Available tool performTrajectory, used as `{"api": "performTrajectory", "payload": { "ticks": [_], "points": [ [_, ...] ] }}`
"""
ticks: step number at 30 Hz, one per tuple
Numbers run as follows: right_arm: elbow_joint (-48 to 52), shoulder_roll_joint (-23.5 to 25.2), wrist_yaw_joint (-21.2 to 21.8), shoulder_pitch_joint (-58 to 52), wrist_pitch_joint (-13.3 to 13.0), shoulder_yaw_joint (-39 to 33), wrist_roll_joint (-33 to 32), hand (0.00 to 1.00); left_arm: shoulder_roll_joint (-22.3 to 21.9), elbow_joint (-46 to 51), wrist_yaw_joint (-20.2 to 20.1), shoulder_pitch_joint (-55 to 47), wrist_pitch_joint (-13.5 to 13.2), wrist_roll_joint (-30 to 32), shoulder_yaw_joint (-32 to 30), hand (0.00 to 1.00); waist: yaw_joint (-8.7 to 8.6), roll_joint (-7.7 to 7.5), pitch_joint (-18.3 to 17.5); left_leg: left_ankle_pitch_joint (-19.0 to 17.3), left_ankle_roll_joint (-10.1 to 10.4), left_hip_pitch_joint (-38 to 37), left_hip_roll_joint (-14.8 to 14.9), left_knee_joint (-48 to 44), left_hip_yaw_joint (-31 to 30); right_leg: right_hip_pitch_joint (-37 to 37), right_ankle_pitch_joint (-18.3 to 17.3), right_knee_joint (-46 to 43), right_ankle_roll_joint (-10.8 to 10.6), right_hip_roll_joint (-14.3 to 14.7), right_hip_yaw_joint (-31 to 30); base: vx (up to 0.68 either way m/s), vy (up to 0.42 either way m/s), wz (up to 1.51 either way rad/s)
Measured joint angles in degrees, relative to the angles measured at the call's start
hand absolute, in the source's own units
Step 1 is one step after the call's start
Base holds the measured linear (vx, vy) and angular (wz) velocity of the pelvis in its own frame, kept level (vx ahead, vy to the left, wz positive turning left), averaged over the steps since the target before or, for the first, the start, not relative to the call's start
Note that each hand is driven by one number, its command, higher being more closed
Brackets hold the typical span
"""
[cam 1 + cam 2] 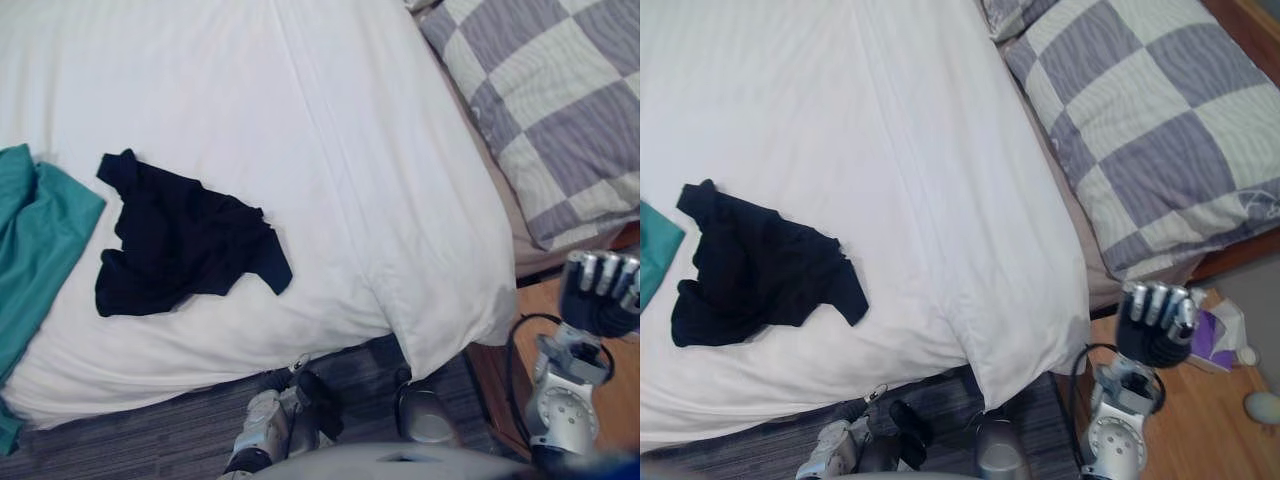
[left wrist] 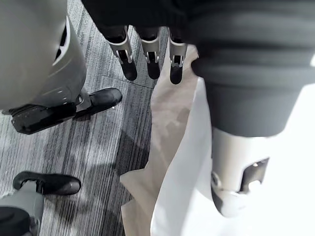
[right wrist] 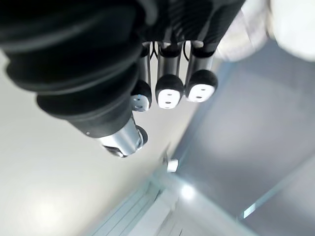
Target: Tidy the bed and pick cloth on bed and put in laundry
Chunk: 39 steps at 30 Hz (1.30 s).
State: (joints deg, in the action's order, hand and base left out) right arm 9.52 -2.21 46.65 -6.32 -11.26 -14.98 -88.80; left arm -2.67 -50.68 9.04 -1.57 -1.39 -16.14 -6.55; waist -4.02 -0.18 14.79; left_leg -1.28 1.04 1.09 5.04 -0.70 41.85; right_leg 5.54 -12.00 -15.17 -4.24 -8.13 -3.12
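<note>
A black cloth (image 1: 185, 240) lies crumpled on the white duvet (image 1: 330, 150), near the bed's front edge on the left. A teal cloth (image 1: 35, 235) lies at the bed's left edge, just beside it. My right hand (image 1: 1155, 322) is raised off the bed's front right corner, over the wooden floor, with relaxed fingers and nothing in it. My left hand (image 2: 150, 49) hangs low beside the bed's overhanging white sheet (image 2: 182, 167), above the grey carpet, fingers straight and empty. Both hands are well apart from the black cloth.
Grey-and-white checked pillows lie at the bed's right end. A purple box (image 1: 1215, 340) and a pale round object (image 1: 1262, 406) sit on the wooden floor (image 1: 1200, 430) at the right. Grey carpet (image 1: 150, 430) runs along the bed's front.
</note>
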Motion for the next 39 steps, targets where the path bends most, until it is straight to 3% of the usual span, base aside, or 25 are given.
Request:
{"api": "performTrajectory", "payload": {
  "ticks": [4,9,14,17,20,29,32,34,36,39],
  "points": [
    [0.0,-1.0,-5.8,7.5,-4.6,-0.1,-0.5,1.0,1.3,0.0,-1.5,0.0,-0.2,0.0,2.4,0.0,1.36,1.28,0.3,-0.3,-0.5,1.7,-1.4,-0.5,-2.1,1.3,-2.2,-2.3,0.1,-1.8,2.5,-0.05,0.014,0.28],
    [-2.0,-6.2,-14.4,19.9,-10.9,0.5,-1.3,1.0,1.7,0.0,-1.6,2.6,-0.6,-0.2,4.3,0.0,2.0,5.19,4.2,2.1,-2.3,10.9,-1.7,-0.4,-3.6,10.3,-2.7,-3.8,0.4,-2.1,3.4,-0.14,-0.028,0.27],
    [-6.0,-9.2,-18.7,29.5,-13.3,0.3,-4.7,1.0,2.3,0.0,-1.1,6.5,-0.9,-0.2,4.4,0.0,2.93,6.93,8.9,4.8,-3.0,19.0,-0.8,-0.3,-4.0,19.9,-2.0,-7.1,1.3,-1.1,3.3,-0.12,-0.065,0.11],
    [-9.1,-9.9,-20.5,36.1,-14.1,-0.6,-5.0,1.0,2.2,0.5,0.2,10.1,-1.4,-0.9,4.4,0.0,3.32,7.55,13.7,5.9,-3.4,22.8,-0.3,-0.4,-3.3,25.2,-1.7,-9.5,1.7,-0.6,2.5,-0.07,-0.039,-0.01],
    [-10.0,-9.4,-19.3,39.6,-14.3,0.6,-5.0,1.0,2.0,1.0,1.6,11.8,-1.8,-4.0,4.4,0.0,3.36,7.77,14.5,6.7,-3.4,26.5,-0.1,-0.4,-2.2,30.4,-1.6,-11.0,1.9,-0.1,0.8,-0.02,-0.039,-0.14],
    [-12.8,-6.6,-16.8,40.2,-14.6,4.3,-5.2,1.0,-0.8,1.0,4.6,14.0,-1.6,-5.8,3.5,0.0,1.63,7.68,14.6,9.1,-0.4,26.1,0.4,0.7,-1.7,31.0,-0.4,-10.0,2.6,0.8,-0.4,-0.01,-0.042,-0.11],
    [-14.1,-5.5,-15.5,37.0,-14.1,4.3,-4.6,1.0,-1.4,1.0,5.7,14.4,-0.2,-8.1,1.4,0.0,0.71,7.41,14.4,9.3,0.0,25.9,0.9,0.7,-1.7,30.0,1.1,-7.4,2.6,1.4,-0.9,-0.01,0.008,-0.17],
    [-15.4,-5.2,-12.6,30.8,-13.3,2.9,-4.8,1.0,-1.5,0.9,7.1,14.4,-0.1,-9.3,-1.0,0.0,0.15,6.41,13.9,9.3,0.0,25.7,1.1,0.5,-1.6,29.7,1.8,-6.5,2.5,1.5,-1.2,-0.01,0.017,-0.11],
    [-18.2,-4.8,-10.5,25.3,-12.2,-0.7,-5.2,1.0,-1.5,0.9,7.5,14.5,0.1,-10.3,-2.3,0.0,-0.53,5.94,13.7,9.3,0.0,25.4,1.1,0.6,-1.5,29.0,2.3,-5.7,2.4,1.5,-1.2,-0.01,0.02,-0.1],
    [-35.9,-4.9,-13.3,18.2,-9.6,-4.2,-7.8,1.0,-1.5,0.9,7.8,15.1,1.1,-12.0,-3.3,0.0,-1.13,5.37,13.4,9.1,0.2,24.5,1.0,0.6,-1.2,28.5,2.6,-5.4,2.2,1.5,-1.6,-0.02,0.005,-0.16]
  ]
}}
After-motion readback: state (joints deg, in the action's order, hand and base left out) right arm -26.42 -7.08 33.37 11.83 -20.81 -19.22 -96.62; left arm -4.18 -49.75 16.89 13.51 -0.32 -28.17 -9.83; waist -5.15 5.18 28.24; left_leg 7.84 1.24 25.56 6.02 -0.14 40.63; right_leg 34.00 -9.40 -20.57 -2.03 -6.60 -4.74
